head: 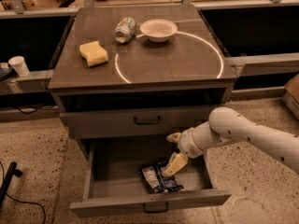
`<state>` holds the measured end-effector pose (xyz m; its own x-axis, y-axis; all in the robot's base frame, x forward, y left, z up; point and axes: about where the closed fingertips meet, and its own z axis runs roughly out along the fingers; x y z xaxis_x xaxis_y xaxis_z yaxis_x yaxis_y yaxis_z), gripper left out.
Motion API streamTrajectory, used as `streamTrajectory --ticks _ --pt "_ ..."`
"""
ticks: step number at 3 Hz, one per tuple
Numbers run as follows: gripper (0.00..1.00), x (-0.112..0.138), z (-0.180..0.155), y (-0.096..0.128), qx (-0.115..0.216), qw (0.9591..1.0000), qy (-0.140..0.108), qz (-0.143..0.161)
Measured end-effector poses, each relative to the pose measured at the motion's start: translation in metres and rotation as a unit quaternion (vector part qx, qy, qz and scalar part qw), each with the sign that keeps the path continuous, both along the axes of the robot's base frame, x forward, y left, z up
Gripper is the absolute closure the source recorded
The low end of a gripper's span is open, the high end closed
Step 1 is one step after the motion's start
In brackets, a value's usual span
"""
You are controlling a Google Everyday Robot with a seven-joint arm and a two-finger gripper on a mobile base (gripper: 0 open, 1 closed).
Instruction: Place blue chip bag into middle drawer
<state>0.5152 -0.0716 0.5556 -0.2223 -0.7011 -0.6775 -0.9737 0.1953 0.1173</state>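
- Speckled floor surrounds a grey cabinet (163, 64); its middle drawer (117, 171) stands pulled out.
- Blue chip bag (159, 180) lies flat inside, near the front wall.
- Gripper (174, 150) hangs just above the bag, fingers spread, holding nothing; it should rise straight, without dragging the bag.

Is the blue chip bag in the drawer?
Inside: the blue chip bag lies on the middle drawer floor, open gripper just above it.
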Motion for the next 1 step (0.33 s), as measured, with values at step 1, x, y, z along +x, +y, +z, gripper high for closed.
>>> streamTrajectory --ticks 1 --pt "0.0 0.0 0.0 0.0 0.0 1.0 0.0 0.0"
